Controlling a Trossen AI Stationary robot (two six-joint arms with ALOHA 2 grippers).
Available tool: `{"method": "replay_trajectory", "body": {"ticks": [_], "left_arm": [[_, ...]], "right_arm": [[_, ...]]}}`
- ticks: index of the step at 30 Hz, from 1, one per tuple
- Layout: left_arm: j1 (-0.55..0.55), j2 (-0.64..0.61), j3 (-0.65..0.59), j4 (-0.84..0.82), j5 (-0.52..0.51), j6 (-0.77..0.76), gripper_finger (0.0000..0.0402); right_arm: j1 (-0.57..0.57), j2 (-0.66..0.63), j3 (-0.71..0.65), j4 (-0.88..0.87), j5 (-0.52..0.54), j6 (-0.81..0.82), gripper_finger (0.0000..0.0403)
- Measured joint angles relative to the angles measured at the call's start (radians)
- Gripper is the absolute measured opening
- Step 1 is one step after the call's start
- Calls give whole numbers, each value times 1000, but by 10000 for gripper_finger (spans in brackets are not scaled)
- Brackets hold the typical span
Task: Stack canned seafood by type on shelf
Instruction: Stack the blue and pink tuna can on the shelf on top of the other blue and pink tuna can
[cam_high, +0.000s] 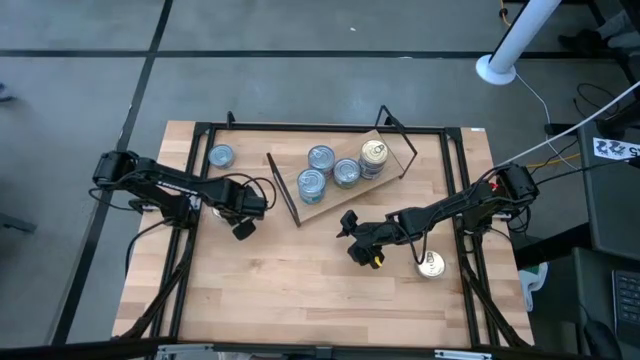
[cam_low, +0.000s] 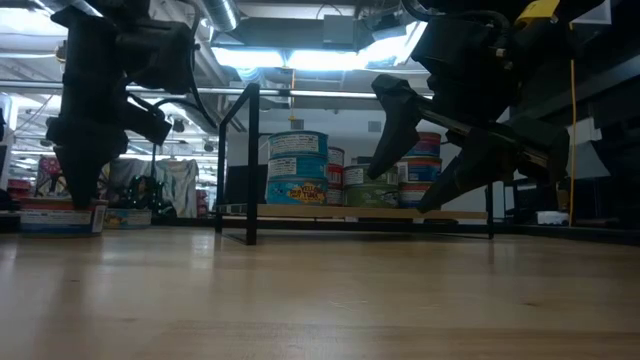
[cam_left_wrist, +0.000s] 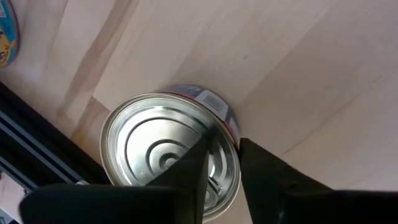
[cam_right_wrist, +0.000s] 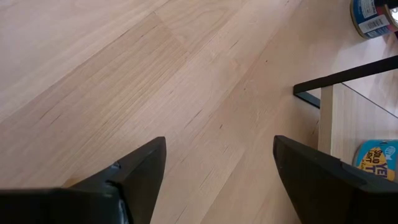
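Note:
My left gripper (cam_high: 243, 222) reaches down onto a blue-labelled tin with a silvery top (cam_left_wrist: 163, 146) (cam_low: 58, 216), which stands on the table left of the shelf. A second blue tin (cam_high: 221, 155) stands by the far left corner. The shelf (cam_high: 330, 198), a light plank on black wire frames, lies skewed at the far middle. It carries three blue tins (cam_high: 321, 158) and a gold-topped one (cam_high: 373, 153); some are stacked two high (cam_low: 297, 165). My right gripper (cam_high: 352, 238) hovers open near the shelf's front. A gold tin (cam_high: 431, 264) stands on the table to its right. My left gripper straddles the tin's rim (cam_left_wrist: 231, 127) from above, slanting down: one finger (cam_left_wrist: 193, 168) lies over the ringed lid, the other (cam_left_wrist: 267, 174) outside the wall. The gap between them is narrow. The tin stands upright with its base on the table.
Black rails run along the table's left and right sides (cam_high: 195, 180). The shelf's wire leg frame (cam_right_wrist: 329, 84) shows close to my right gripper. Bare wood lies across the near half of the table (cam_high: 300, 290).

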Motion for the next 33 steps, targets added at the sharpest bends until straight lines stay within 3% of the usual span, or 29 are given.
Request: {"method": "replay_trajectory", "body": {"ticks": [18, 33], "left_arm": [[0, 1, -1, 3, 22, -24, 5], [-25, 5, 46, 33, 66, -50, 1]], "right_arm": [[0, 0, 0, 0, 0, 0, 294], [0, 0, 0, 0, 0, 0, 294]]}}
